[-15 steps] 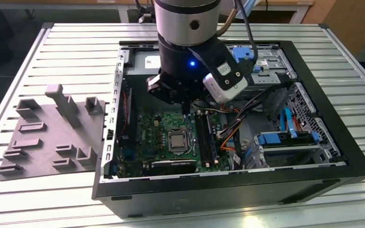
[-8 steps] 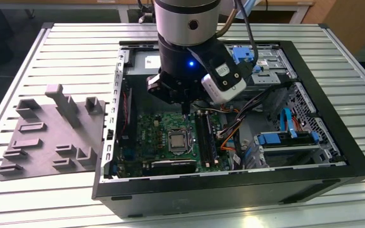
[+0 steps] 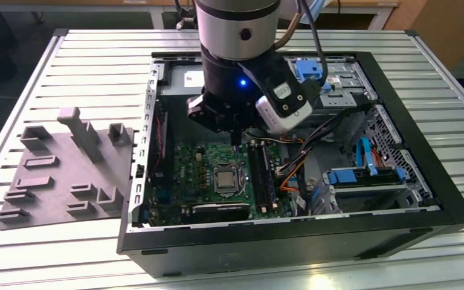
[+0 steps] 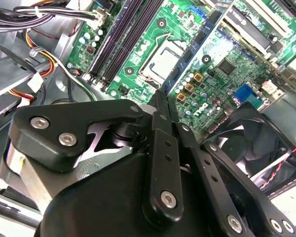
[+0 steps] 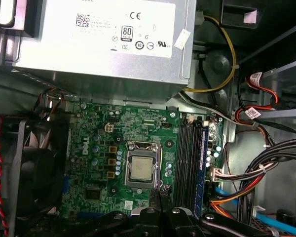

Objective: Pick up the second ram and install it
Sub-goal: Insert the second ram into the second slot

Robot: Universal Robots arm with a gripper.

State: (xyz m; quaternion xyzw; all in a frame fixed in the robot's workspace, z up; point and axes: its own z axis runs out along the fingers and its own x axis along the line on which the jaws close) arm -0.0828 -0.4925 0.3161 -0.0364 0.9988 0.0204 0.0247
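Observation:
My gripper (image 3: pixel 236 140) hangs inside the open computer case (image 3: pixel 425 199), just over the green motherboard (image 3: pixel 203 166). Its thin fingers are pressed together with the second ram, a blue strip, between them in the second wrist view (image 4: pixel 162 96) (image 5: pixel 160 191). The tips sit above the board between the silver processor (image 5: pixel 140 168) and the bank of long dark memory slots (image 5: pixel 192 158) (image 3: pixel 261 175) (image 4: pixel 123 37). Dark strips stand in that bank.
A grey moulded fixture tray (image 3: pixel 63 169) lies on the slatted table at the exterior view's left of the case. Inside the case are the power supply (image 5: pixel 103 34), a black fan (image 4: pixel 246 133), cable bundles (image 3: pixel 296 172) and blue drive brackets (image 3: pixel 353 176).

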